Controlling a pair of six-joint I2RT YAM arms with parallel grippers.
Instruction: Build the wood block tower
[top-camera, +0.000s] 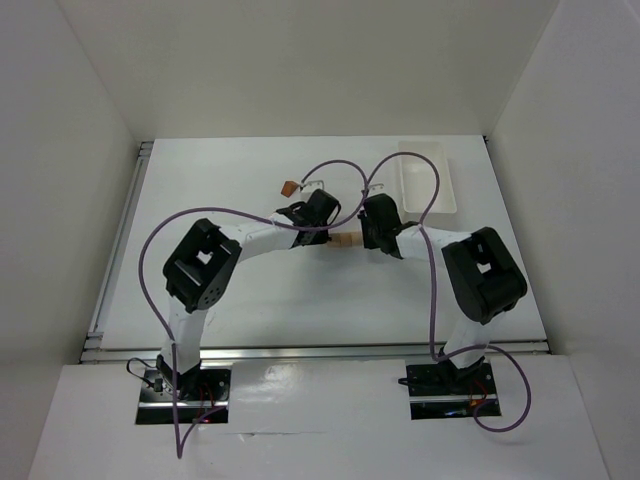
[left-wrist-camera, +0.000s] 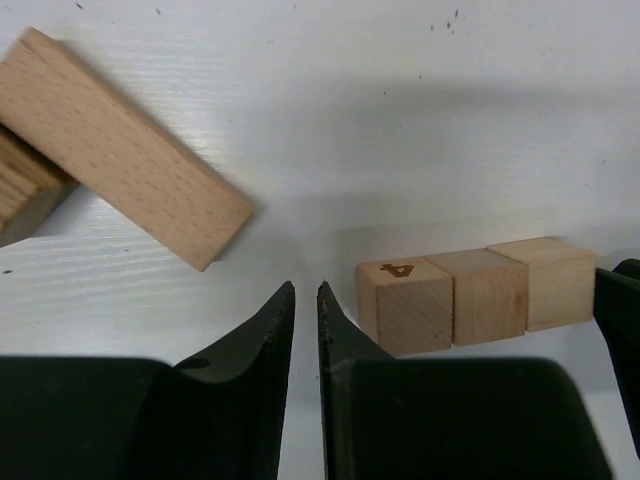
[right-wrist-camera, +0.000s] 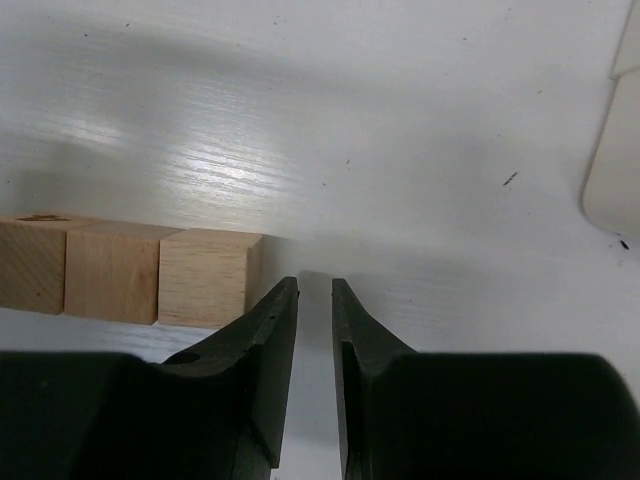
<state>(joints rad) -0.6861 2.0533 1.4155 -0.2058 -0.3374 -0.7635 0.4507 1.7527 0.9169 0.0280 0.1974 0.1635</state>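
Three light-tan wooden cubes (left-wrist-camera: 470, 295) lie side by side in a row on the white table. The nearest one is marked "4". The row also shows in the right wrist view (right-wrist-camera: 130, 270) and in the top view (top-camera: 345, 241), between my two grippers. My left gripper (left-wrist-camera: 306, 292) is shut and empty, its right finger against the row's left end. My right gripper (right-wrist-camera: 315, 285) is shut and empty, its left finger at the row's right end. A long tan plank (left-wrist-camera: 120, 150) lies flat beyond the left gripper. A reddish-brown block (top-camera: 288, 186) sits further back.
A white plastic tray (top-camera: 428, 178) stands at the back right; its corner shows in the right wrist view (right-wrist-camera: 615, 170). Another wooden piece (left-wrist-camera: 25, 195) lies partly under the plank's left end. Purple cables loop above both arms.
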